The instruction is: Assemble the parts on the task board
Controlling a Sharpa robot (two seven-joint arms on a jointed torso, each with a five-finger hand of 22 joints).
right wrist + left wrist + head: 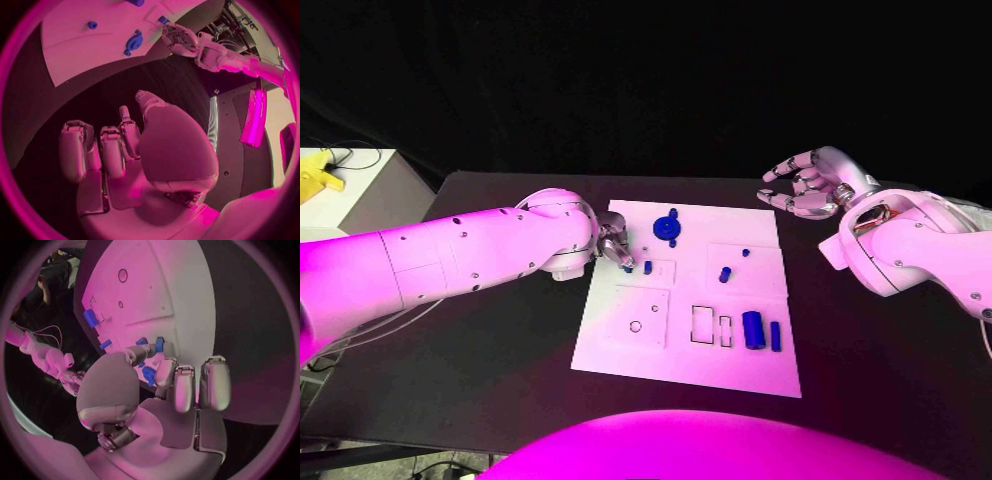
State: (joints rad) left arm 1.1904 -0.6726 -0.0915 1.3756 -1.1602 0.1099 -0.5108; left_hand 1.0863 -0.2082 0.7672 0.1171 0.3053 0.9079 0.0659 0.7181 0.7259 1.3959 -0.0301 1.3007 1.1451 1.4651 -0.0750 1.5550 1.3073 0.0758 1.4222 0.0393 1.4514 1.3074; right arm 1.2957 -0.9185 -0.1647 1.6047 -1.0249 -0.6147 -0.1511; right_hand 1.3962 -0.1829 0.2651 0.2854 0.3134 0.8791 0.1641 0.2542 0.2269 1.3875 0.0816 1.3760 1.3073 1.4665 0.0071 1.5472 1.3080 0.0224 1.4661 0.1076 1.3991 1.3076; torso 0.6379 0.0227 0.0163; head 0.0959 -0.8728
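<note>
The white task board [678,352] lies mid-table. My left hand [615,248] rests at the board's left edge, its fingertips right beside a small blue peg [648,267] that stands at the corner of a square recess. In the left wrist view the thumb [132,354] reaches to that peg [159,344] while the other fingers curl; a grip is not plain. A blue round part [668,228] lies at the board's far edge. My right hand [808,185] hangs raised off the board's far right corner, empty, fingers apart and bent.
A short blue peg [726,274] and a tiny blue dot [746,253] sit on the board's right side, toward the back. A blue cylinder [753,329] and a thin blue bar [776,335] lie near the front right, beside two narrow slots. A round hole [635,325] is at the front left.
</note>
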